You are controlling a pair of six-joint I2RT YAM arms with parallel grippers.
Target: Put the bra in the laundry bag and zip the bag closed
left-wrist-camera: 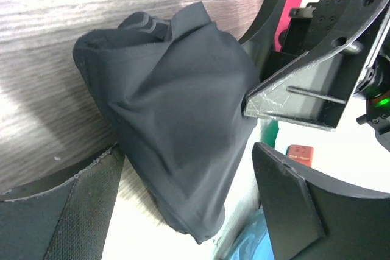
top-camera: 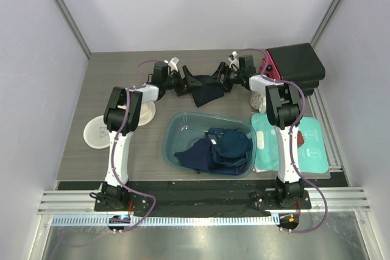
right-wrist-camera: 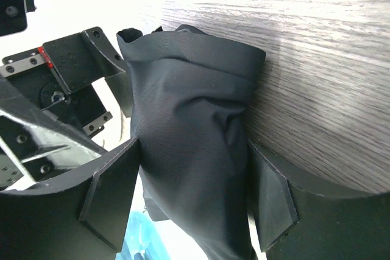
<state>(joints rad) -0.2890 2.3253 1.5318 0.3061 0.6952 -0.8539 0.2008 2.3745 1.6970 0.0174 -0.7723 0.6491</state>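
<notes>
Table layout, bra at far centre.
Bra [top-camera: 206, 92] sits between left gripper [top-camera: 183, 83] and right gripper [top-camera: 222, 81] at the far middle of the table [top-camera: 122, 68]. Tub [top-camera: 166, 141] near centre, clothes heap [top-camera: 222, 147] in it. Laundry bag [top-camera: 97, 133] left of tub. Flat pouch [top-camera: 312, 144] right of tub. Case [top-camera: 295, 65] far right, behind pouch.

No legible text or labels anywhere.

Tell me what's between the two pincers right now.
The bra, bunched up, sits between the left pincer and the right pincer. The top view shows this, and each wrist view shows the cloth between its own fingers.
</notes>
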